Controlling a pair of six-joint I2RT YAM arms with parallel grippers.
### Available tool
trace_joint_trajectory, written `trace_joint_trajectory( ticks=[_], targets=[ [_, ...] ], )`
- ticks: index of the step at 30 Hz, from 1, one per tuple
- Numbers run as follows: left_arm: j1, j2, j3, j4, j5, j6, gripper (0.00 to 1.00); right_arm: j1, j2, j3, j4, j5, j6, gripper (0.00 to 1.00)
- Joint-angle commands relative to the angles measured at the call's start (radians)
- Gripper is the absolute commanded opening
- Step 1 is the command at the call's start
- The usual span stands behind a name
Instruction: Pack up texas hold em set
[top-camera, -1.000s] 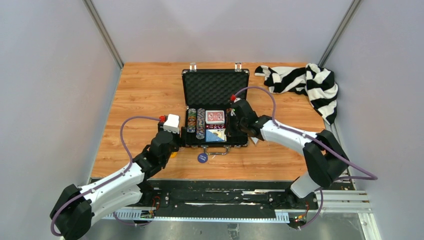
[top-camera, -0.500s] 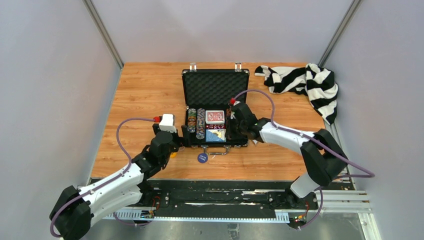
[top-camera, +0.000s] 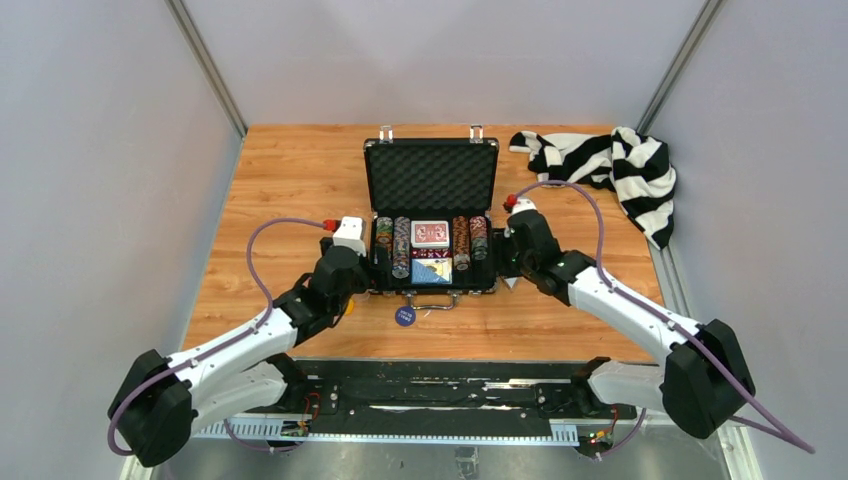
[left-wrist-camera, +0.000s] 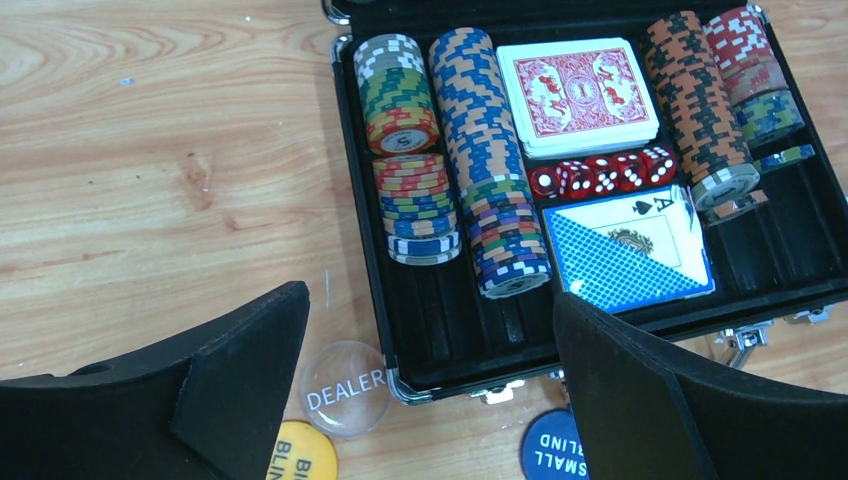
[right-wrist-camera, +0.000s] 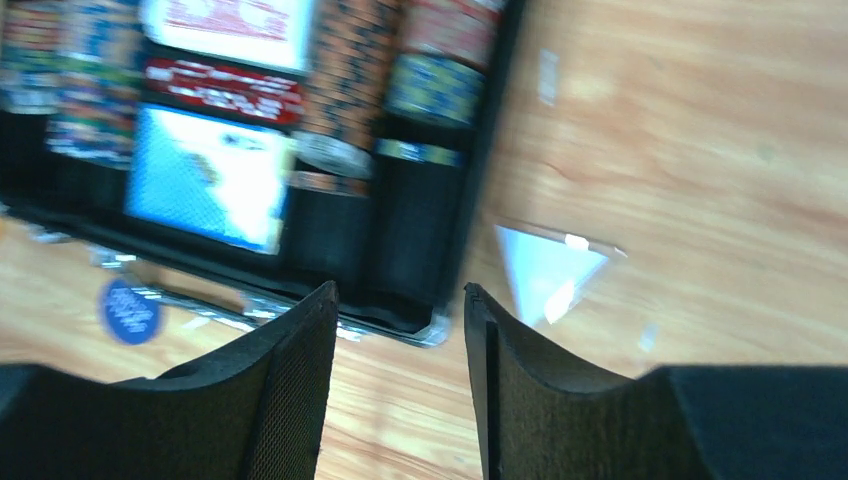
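Note:
The black briefcase (top-camera: 372, 262) lies open mid-table with its foam lid (top-camera: 430, 175) upright. In it lie rows of poker chips (left-wrist-camera: 487, 150), a red card deck (left-wrist-camera: 577, 92), red dice (left-wrist-camera: 603, 175) and a blue deck (left-wrist-camera: 630, 250). A clear DEALER button (left-wrist-camera: 344, 388), a yellow button (left-wrist-camera: 300, 455) and a blue SMALL BLIND button (left-wrist-camera: 555, 450) lie on the wood by the case's front edge. My left gripper (left-wrist-camera: 428, 296) hovers open over the case's front left corner. My right gripper (right-wrist-camera: 399, 290) is open and empty beside the case's right front corner.
A black-and-white striped cloth (top-camera: 610, 165) is bunched at the back right of the table. A clear triangular piece (right-wrist-camera: 550, 270) lies on the wood just right of the case. The metal handle (top-camera: 432, 300) sticks out at the front. Grey walls enclose the table.
My right arm has pulled out of the case to its right side and its jaws have opened; two more chip rows now show there. My left gripper opened wider and edged toward the case.

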Motion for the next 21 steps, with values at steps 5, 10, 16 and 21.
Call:
trace_joint_trajectory(
  ticks=[5,10,16,21],
  targets=[
    [0.004,0.102,0.107,-0.075,0.046,-0.014,0.94,-0.143,-0.076,-0.092,-0.089,0.003,-0.084,0.51],
    [0.004,0.191,0.185,-0.099,0.087,-0.005,0.95,-0.164,-0.004,-0.079,-0.092,-0.031,-0.196,0.58],
    [0.004,0.206,0.189,-0.078,0.117,0.008,0.95,-0.166,0.119,-0.024,-0.141,-0.047,-0.246,0.6],
    [0.004,0.208,0.185,-0.083,0.112,0.017,0.96,-0.173,0.221,0.025,-0.164,-0.028,-0.237,0.62]
  ],
)
